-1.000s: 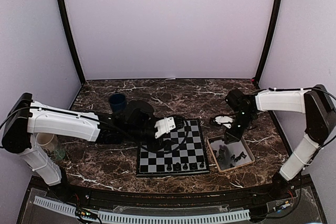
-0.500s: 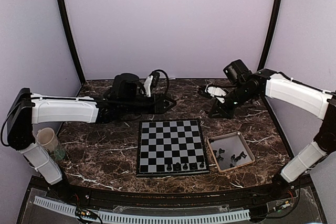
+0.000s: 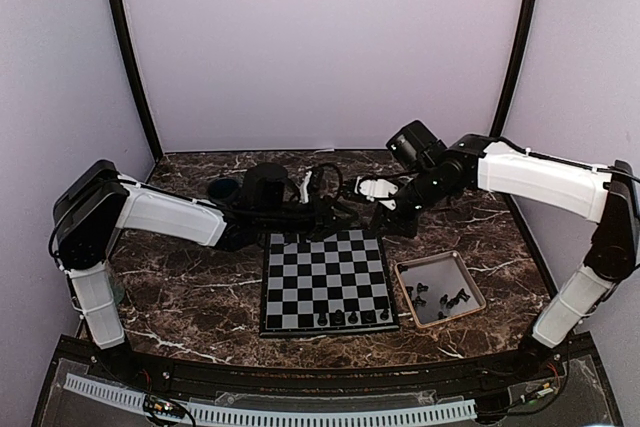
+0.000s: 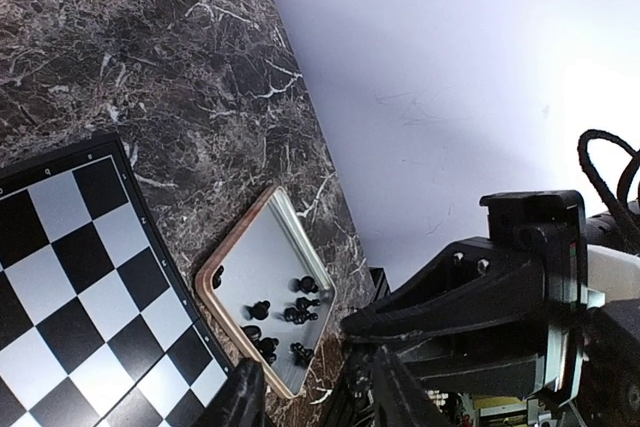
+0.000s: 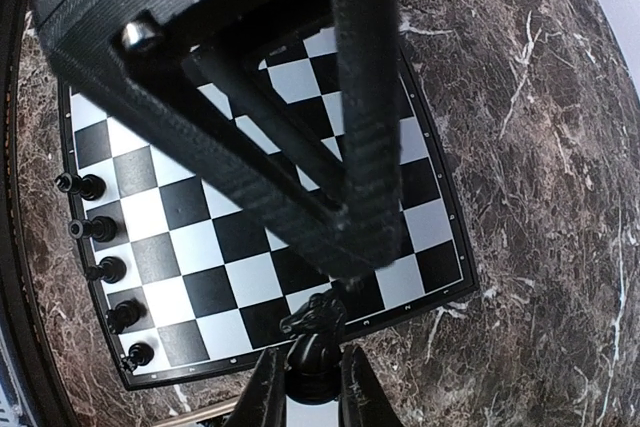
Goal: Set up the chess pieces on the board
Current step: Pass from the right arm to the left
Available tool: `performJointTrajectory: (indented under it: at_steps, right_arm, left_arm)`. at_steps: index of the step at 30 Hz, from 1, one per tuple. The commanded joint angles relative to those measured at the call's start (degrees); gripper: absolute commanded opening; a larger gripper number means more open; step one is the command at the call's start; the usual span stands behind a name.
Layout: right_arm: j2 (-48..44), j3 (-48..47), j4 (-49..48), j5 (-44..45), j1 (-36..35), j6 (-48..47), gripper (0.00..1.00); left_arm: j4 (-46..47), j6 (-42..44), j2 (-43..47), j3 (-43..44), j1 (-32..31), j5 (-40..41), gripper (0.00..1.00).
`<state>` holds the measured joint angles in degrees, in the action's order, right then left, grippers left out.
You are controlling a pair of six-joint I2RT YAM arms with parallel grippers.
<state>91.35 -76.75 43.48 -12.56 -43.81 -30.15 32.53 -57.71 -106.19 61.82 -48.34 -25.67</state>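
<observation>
L arm (image 3: 165, 215) reaches low from the L side toward the centre, forearm near level, black wrist in line behind the L gripper (image 3: 345, 215). Its fingers (image 4: 243, 399) stand apart w/ a clear gap betw. them. R arm (image 3: 535, 175) rises to a bent elbow at far R, white forearm running inward, wrist tipped down so the R gripper (image 3: 386, 221) points down & left. R fingers (image 5: 266, 387) pinch a dark chess piece (image 5: 314, 319). The 2 grippers sit just beside each other, tips close together; touching or not, can't tell.
</observation>
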Motion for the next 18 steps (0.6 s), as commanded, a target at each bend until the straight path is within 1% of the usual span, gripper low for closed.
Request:
performJointTrajectory:
  at_steps: [1, 9, 13, 18]
  right_arm:
    - [1.74, -2.38, -1.44, 1.94, -1.40, -0.05, 0.16]
    - [3.07, -3.74, -1.77, 3.61, -2.13, -0.04, 0.16]
    - [3.20, -4.26, -1.95, 3.91, -2.21, 0.09, 0.16]
    - [3.69, -4.59, -2.17, 4.10, -2.31, 0.46, 0.16]
  left_arm:
    - [4.04, -3.52, 0.13, 2.16, -0.09, -2.37, 0.38]
    - [5.79, -5.39, -1.18, 2.51, -0.09, -3.81, 0.34]
    - [5.68, -5.78, -1.56, 2.60, -0.09, -4.15, 0.33]
    - [6.08, -6.04, -2.07, 3.17, -0.09, -5.48, 0.26]
